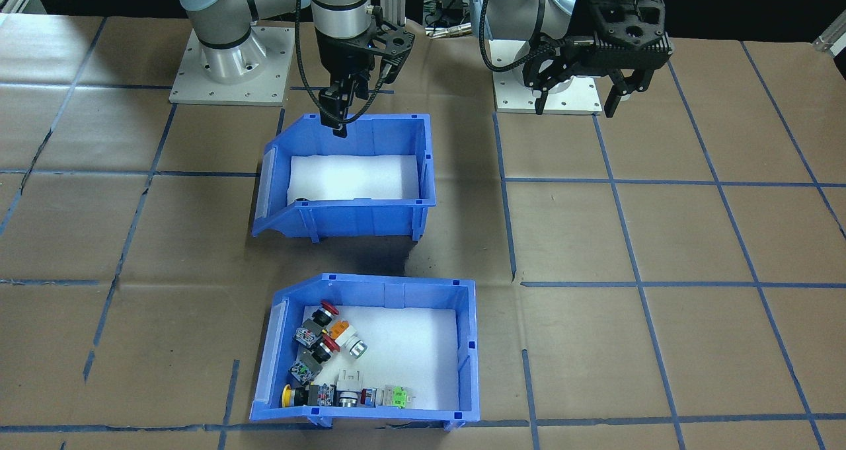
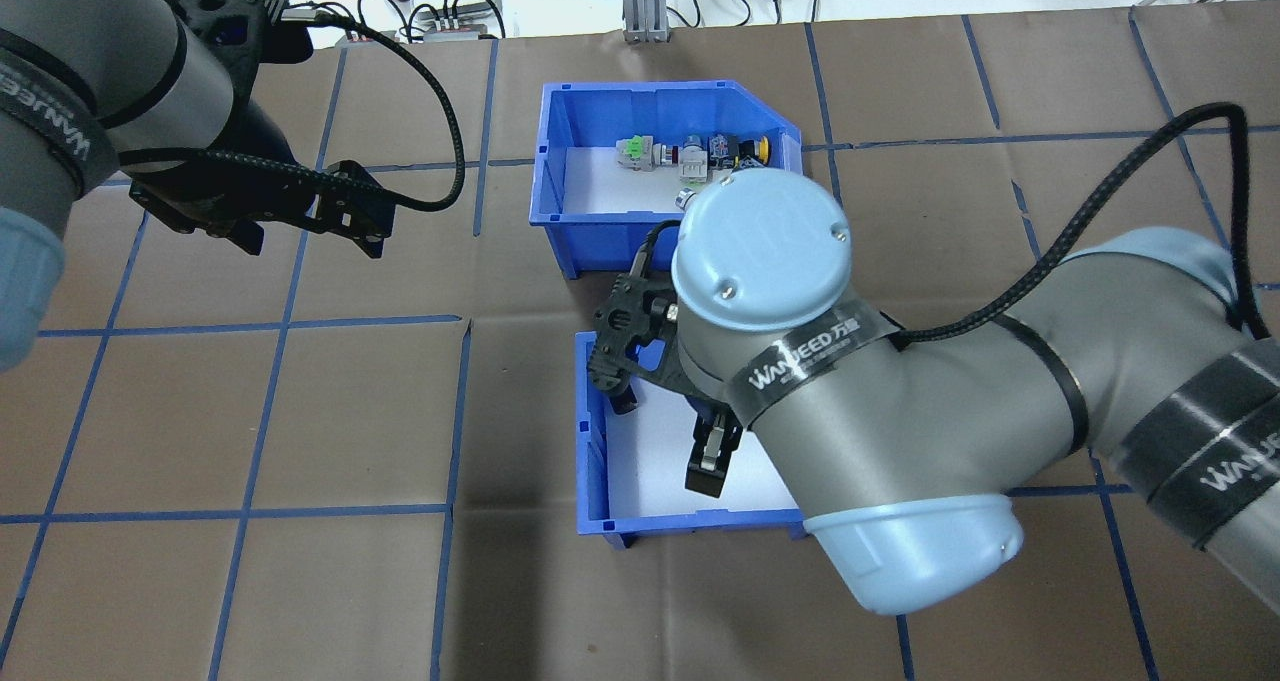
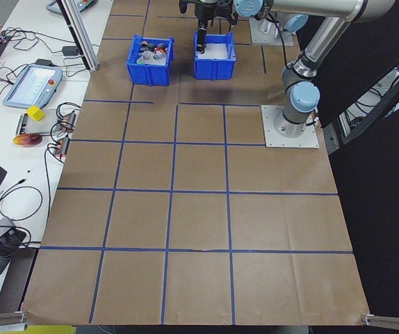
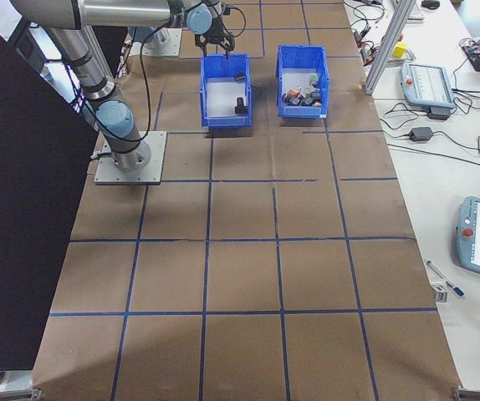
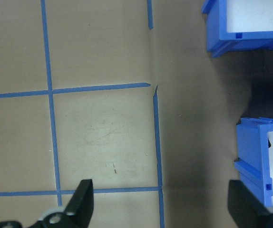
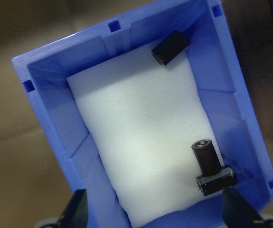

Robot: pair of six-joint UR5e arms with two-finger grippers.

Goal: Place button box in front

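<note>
Fingers of the right gripper (image 1: 338, 116) are spread apart and hold nothing, just over the back wall of the other blue bin (image 1: 344, 176), which has white foam and a few small black parts (image 6: 211, 167) inside. The left gripper (image 1: 576, 93) is open too, up over the bare brown paper table (image 1: 661, 238), well away from both bins. The button box (image 1: 370, 351), blue plastic with white foam and red, orange, green and yellow buttons (image 1: 327, 354) piled by its open front, sits on the far side from the robot.
</note>
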